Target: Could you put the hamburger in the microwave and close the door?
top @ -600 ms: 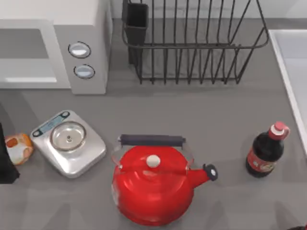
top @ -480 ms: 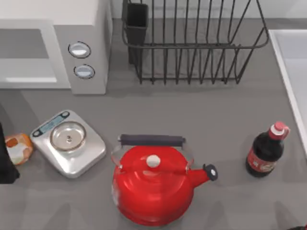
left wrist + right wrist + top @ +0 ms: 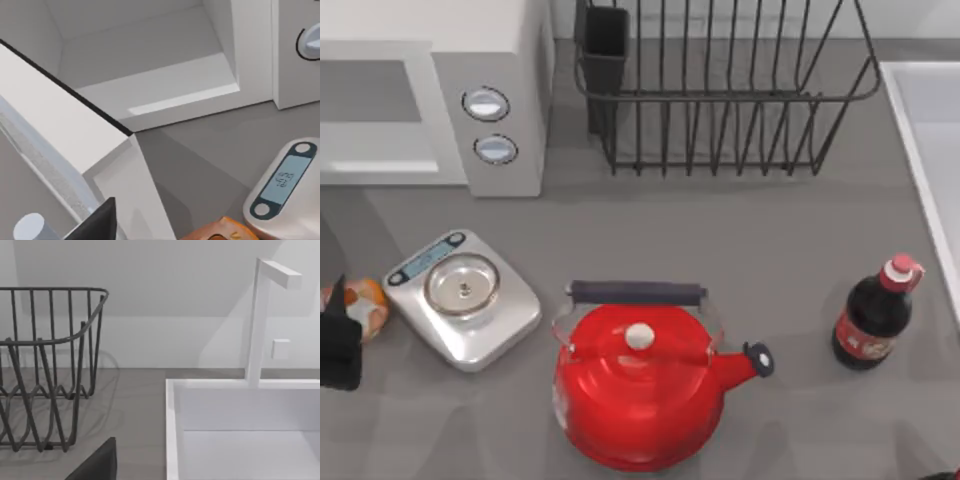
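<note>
The left gripper (image 3: 340,335) has slid over the hamburger (image 3: 365,303); finger state unclear; microwave (image 3: 490,110) door open

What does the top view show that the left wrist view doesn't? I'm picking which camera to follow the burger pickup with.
Top view alone: the red kettle, the dish rack, the soda bottle, and the left end effector at the table's left edge beside the hamburger. Left wrist view alone: the open door. Both: the microwave, the scale and the hamburger.
</note>
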`<state>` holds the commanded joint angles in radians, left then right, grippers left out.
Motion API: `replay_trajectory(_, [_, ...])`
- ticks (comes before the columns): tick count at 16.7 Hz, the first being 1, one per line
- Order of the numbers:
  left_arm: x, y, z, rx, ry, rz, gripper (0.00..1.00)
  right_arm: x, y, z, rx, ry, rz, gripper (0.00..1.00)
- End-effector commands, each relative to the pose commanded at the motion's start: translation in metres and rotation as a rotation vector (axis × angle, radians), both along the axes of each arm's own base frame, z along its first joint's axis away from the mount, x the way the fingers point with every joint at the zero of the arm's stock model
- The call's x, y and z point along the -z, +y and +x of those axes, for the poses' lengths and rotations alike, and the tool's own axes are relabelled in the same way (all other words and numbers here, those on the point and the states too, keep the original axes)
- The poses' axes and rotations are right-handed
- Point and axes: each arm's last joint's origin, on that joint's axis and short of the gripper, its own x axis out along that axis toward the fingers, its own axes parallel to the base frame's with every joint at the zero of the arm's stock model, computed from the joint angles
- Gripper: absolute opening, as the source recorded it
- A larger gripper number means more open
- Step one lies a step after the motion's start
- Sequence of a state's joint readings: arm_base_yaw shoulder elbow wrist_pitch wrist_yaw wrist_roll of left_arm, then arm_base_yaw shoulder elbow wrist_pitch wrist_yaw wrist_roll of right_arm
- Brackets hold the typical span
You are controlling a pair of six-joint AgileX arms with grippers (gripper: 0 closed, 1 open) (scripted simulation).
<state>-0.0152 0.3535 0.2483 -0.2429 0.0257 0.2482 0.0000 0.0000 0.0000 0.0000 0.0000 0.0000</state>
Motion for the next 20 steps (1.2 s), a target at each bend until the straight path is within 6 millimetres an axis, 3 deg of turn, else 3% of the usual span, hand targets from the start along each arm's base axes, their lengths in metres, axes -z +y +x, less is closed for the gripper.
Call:
replay_trajectory(5, [-0.024, 0.002, 0.044, 0.098, 0.314, 0.235, 1.0, 0.0, 0.0, 0.0, 0.0, 0.0, 0.0, 1.0])
replay_trajectory(11, [-0.043, 0.009, 0.093, 0.225, 0.552, 0.4, 1.0, 0.0, 0.0, 0.0, 0.0, 0.0, 0.0, 1.0])
replay_trajectory(14, [-0.036, 0.013, 0.131, 0.333, 0.712, 0.461, 1.0, 0.0, 0.0, 0.0, 0.0, 0.0, 0.0, 1.0])
replay_trajectory(17, [-0.016, 0.015, 0.171, 0.484, 0.887, 0.526, 1.0, 0.0, 0.0, 0.0, 0.0, 0.0, 0.0, 1.0])
replay_trajectory(20, [0.006, 0.015, 0.196, 0.654, 1.027, 0.578, 1.0, 0.0, 0.0, 0.0, 0.0, 0.0, 0.0, 1.0])
